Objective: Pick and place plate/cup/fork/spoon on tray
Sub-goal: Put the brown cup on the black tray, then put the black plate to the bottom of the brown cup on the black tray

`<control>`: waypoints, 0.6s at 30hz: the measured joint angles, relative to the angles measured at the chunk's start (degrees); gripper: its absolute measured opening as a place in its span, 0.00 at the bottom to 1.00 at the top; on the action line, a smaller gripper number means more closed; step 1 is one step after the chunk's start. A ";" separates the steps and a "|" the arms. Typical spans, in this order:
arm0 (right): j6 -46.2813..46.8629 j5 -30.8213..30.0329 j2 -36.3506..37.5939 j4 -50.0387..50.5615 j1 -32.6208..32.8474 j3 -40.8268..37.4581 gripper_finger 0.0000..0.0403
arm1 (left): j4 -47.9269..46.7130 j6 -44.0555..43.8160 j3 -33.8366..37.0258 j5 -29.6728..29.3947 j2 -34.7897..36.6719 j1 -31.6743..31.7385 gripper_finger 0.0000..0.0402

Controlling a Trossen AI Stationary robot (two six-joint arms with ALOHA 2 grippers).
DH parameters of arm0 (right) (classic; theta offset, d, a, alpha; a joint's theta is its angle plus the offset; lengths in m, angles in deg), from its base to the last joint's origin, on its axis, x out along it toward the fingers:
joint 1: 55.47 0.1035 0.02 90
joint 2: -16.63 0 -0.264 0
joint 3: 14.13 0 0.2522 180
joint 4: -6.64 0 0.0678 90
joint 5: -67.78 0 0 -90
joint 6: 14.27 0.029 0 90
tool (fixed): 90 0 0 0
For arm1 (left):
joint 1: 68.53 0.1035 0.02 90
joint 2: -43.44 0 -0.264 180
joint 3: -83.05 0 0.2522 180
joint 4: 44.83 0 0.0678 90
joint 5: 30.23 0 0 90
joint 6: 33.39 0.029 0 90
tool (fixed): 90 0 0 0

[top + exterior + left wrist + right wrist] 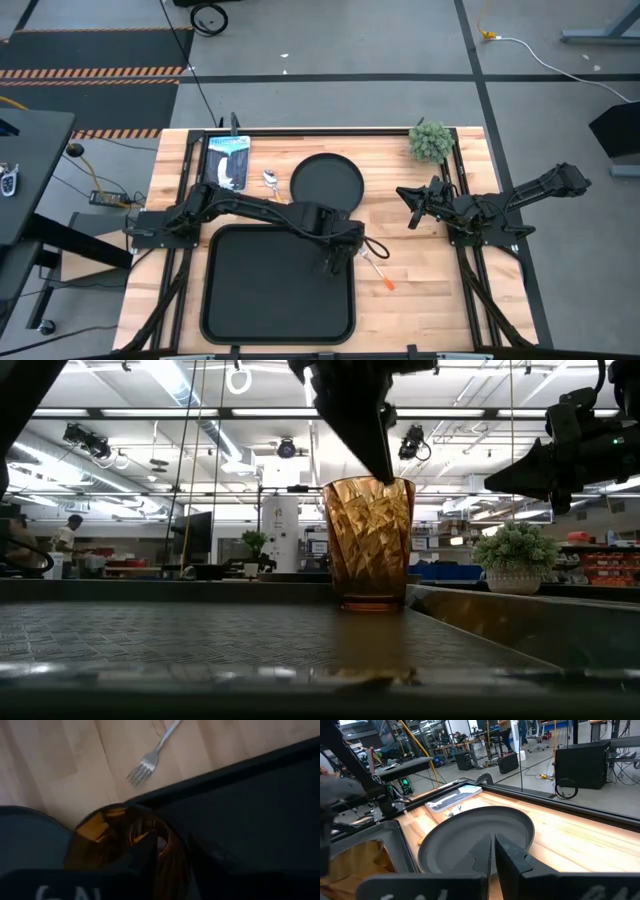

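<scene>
**Cup placement at the tray's right edge, left arm at work.**
I have the left gripper (338, 255) over the tray (250, 290), at about 3 o'clock near its right lip, its jaws parted around the rim of the cup (368, 540), one finger down inside the glass; the low view shows the cup's base resting on or just above the tray floor, upright. To finish well I would lift gently straight up, so the inner finger clears the wall without tipping it. The fork (378, 272) lies just outside, at 4 o'clock; plate (327, 181) and spoon (270, 180) wait at 12 o'clock. The right gripper (415, 207) idles at 2 o'clock, jaws pressed together.
</scene>
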 joint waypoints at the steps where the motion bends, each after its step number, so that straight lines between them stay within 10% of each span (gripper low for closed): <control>1: 0.00 0.02 0.00 0.02 0.00 0.01 0.07 | -0.14 0.00 0.00 0.00 0.67 0.00 0.30; 18: 0.00 0.02 0.01 -0.01 0.00 0.01 0.07 | -12.10 0.61 8.90 -3.02 6.07 8.56 0.30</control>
